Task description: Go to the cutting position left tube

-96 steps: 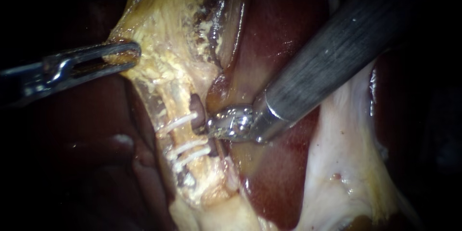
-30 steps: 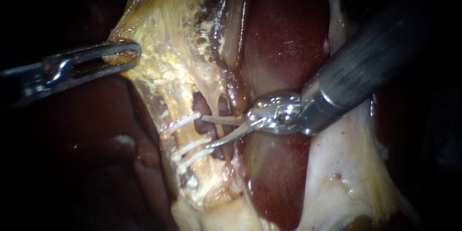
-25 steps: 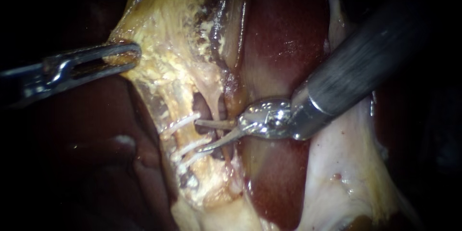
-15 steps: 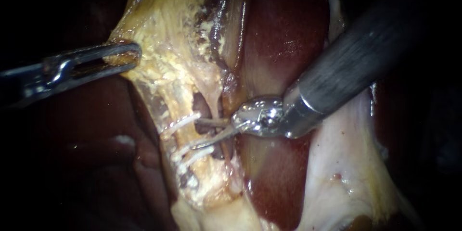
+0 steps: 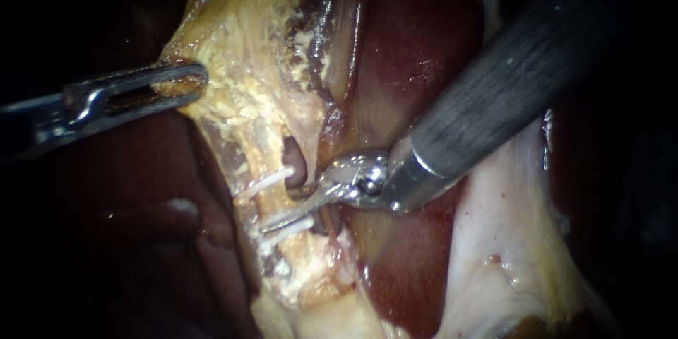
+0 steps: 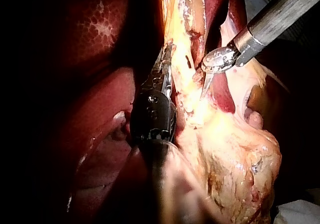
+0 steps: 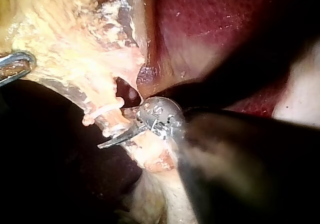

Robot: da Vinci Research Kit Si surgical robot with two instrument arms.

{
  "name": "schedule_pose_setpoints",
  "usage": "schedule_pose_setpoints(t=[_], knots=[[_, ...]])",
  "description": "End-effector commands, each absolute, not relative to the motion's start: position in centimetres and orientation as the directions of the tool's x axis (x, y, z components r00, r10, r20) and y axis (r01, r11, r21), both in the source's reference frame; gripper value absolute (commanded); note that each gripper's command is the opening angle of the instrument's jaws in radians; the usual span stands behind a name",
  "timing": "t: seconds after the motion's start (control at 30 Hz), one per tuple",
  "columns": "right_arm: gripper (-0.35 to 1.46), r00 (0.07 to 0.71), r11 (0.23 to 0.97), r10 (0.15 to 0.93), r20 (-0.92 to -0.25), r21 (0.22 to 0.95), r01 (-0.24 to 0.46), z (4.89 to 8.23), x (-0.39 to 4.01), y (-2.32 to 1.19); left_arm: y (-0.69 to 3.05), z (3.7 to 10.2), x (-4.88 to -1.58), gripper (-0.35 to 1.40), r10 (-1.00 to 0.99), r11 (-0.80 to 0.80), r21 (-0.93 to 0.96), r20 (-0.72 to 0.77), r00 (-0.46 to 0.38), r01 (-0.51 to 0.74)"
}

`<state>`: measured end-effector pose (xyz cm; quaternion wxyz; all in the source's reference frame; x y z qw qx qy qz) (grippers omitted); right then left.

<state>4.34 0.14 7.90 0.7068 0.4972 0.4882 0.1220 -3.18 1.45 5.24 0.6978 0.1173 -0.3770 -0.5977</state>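
Dark red, glossy liver fills the background, fading to black at the edges; a wide band of yellow, crumbly fatty tissue hangs down over it, and a pale whitish sheet of tissue spreads beneath the right-hand shaft.

The slim silver left instrument, with long slotted jaws, comes in from the left; its jaws are closed on the outer edge of the fatty tissue, one on each side, and nothing else is in them; the left wrist view shows the same grip, with the jaws pressed onto the yellow edge.

The pale yellow, cord-like left tube runs down the lower part of that band, just beside a dark oval opening in the tissue; three white plastic clips cross it, one higher up and two close together below.

The right instrument, a thick dark-grey shaft ending in a shiny silver wrist and thin curved blades, reaches in from the upper right; one blade lies across the front of the left tube, over the lower pair of clips, hiding the upper one of that pair; the other goes out of sight at the dark opening behind the tube; the blades thus stand parted, the tube between them and not squeezed; the right wrist view shows only that single curved blade, just below the second clip.
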Motion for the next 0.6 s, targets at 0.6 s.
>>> schedule_pose_setpoints(t=[0.6], knots=[[1.13, 0.448, 0.388, 0.712, -0.541, 0.835, 0.391, 7.83, 4.53, 0.14, 1.47, 5.27, -3.15, -0.35, -0.923, 0.26, 0.616, 0.386, 0.003, 0.744]])
